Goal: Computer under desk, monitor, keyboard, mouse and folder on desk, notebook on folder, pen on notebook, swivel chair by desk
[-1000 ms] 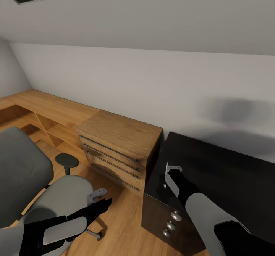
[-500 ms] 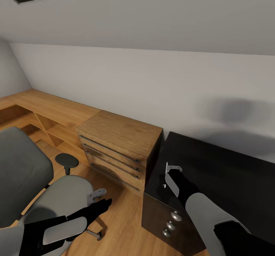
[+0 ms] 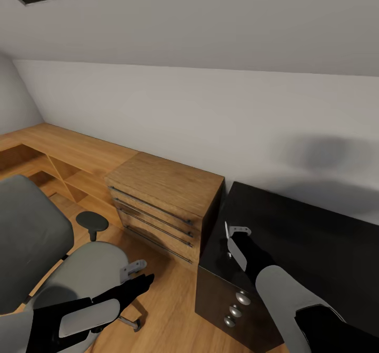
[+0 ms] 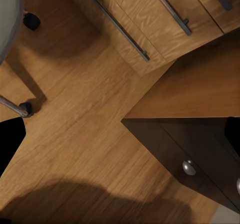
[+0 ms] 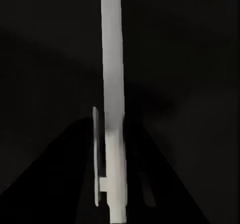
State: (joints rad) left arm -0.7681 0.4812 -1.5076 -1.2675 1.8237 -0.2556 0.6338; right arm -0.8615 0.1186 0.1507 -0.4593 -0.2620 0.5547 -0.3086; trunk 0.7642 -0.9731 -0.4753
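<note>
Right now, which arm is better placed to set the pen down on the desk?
Right. The right gripper hangs over the desk's black top with the pen between its fingers, while the left gripper sits low beside the swivel chair.

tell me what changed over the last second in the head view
Only the pen in the right gripper changed: its far end shifted slightly toward the robot's left as it tilted, low over the corner of the desk. The right wrist view shows the pen against the black top. The left gripper, the swivel chair, the dresser and the camera stayed as they were.
</note>
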